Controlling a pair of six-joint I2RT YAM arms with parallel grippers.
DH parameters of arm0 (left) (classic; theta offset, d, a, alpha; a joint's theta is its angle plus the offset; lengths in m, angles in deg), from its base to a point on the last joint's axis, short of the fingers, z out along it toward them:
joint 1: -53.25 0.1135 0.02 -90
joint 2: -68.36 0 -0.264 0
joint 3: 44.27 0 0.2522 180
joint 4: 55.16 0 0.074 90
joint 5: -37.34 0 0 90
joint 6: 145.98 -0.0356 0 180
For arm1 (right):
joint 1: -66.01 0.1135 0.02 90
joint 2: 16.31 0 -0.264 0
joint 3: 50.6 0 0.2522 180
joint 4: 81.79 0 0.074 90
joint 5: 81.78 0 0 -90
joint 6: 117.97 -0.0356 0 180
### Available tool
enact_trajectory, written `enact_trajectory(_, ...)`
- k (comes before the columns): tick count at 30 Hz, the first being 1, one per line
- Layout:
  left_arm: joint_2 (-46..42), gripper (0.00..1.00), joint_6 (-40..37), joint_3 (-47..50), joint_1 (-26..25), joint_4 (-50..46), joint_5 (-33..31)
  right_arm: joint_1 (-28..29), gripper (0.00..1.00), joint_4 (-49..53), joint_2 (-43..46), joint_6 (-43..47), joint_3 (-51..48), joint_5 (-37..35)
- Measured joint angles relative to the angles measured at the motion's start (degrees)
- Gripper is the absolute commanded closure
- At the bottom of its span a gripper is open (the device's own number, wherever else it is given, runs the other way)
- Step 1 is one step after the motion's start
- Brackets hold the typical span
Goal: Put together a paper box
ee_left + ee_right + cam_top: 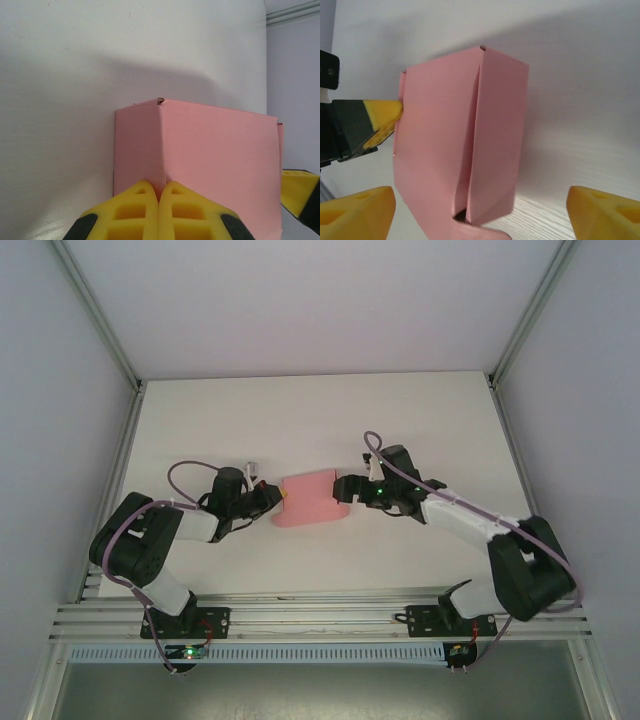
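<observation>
the left arm [190, 525] and right arm [462, 518] have rounded black joints, white links, a looping mauve cable [186, 463], a green light [377, 489], and yellow pocketed fingers [135, 210] on black mounts.

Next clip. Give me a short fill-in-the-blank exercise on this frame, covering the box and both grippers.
1. The box lying between the two arms is ___ in colour.
2. The left gripper is ___ on a folded edge of the box.
3. The right gripper is ___, with one finger out to either side of the box.

Missing words: pink; shut; open.
</observation>
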Motion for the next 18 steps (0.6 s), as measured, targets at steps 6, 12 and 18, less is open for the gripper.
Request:
enact_trajectory(6,0.44,1.0,0.15,0.28,0.15,1.36,0.85,-0.13,0.23,-1.92,-8.31,-0.52,3.17,5.88)
enact_trajectory(12,0.74,1.0,0.17,0.76,0.48,2.6,1.46,-1.14,0.31,-5.6,-12.09,-2.03,3.56,9.4)
enact_trajectory(18,0.74,1.0,0.13,0.81,0.74,2.6,1.29,-2.27,0.51,-10.36,-12.52,-5.14,3.48,12.09)
